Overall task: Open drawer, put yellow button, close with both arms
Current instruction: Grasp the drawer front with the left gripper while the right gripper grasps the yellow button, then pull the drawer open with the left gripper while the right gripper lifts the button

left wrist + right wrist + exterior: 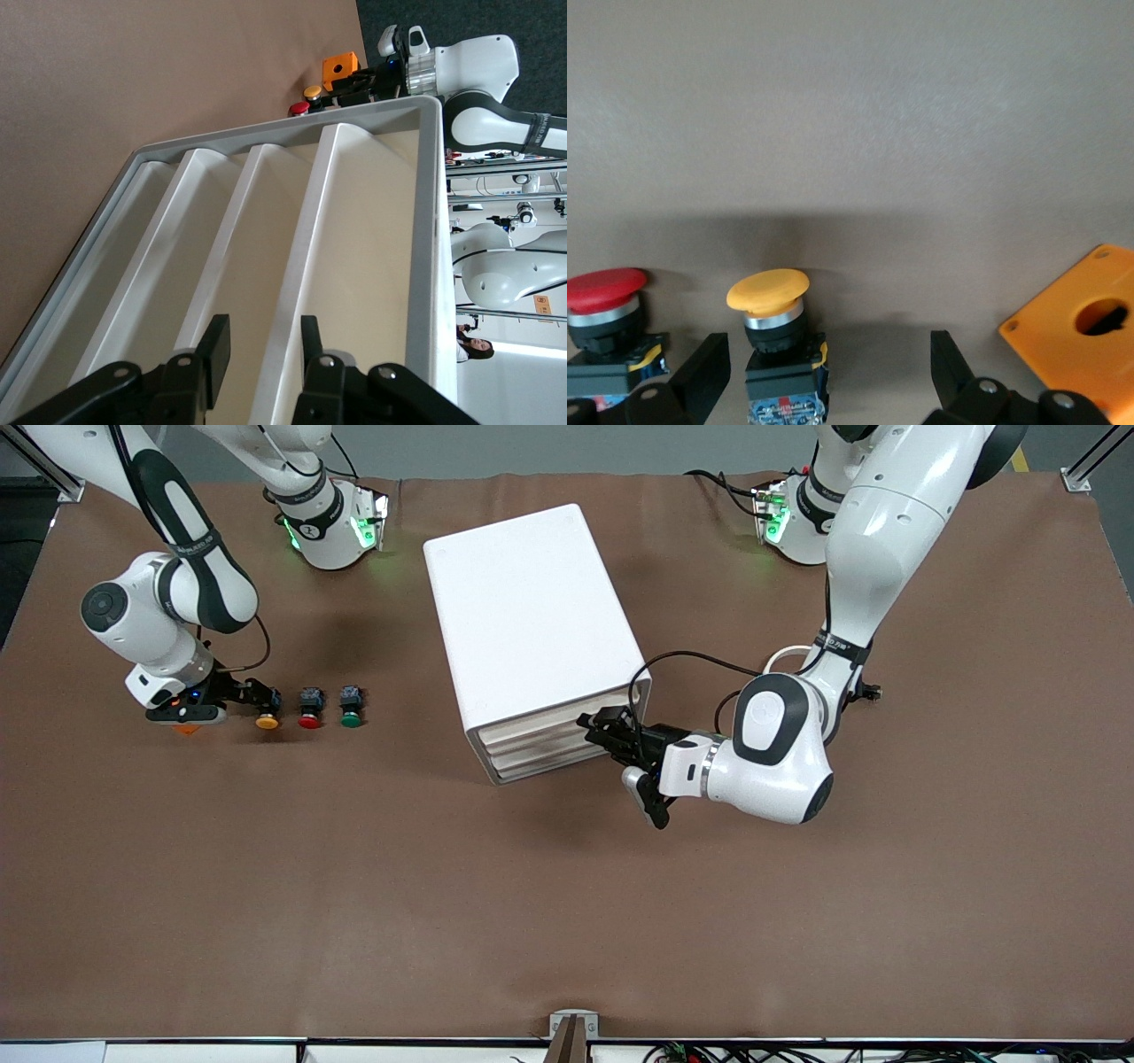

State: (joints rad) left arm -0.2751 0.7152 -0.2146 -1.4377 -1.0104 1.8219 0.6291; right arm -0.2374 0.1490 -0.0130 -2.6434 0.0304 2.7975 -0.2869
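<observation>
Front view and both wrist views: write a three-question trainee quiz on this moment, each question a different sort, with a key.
1. True or false: the yellow button stands between the open fingers of the right end effector.
2. Which of the cabinet's drawers does the left end effector straddle at its front edge? A the top drawer; B the middle; C the bottom.
3. Fill in: in the button row, the red button stands between the yellow one and the ____ one.

Key: 1 true; 2 A; 3 green.

red button [309, 721], green button [351, 718], orange block [1081, 332]
</observation>
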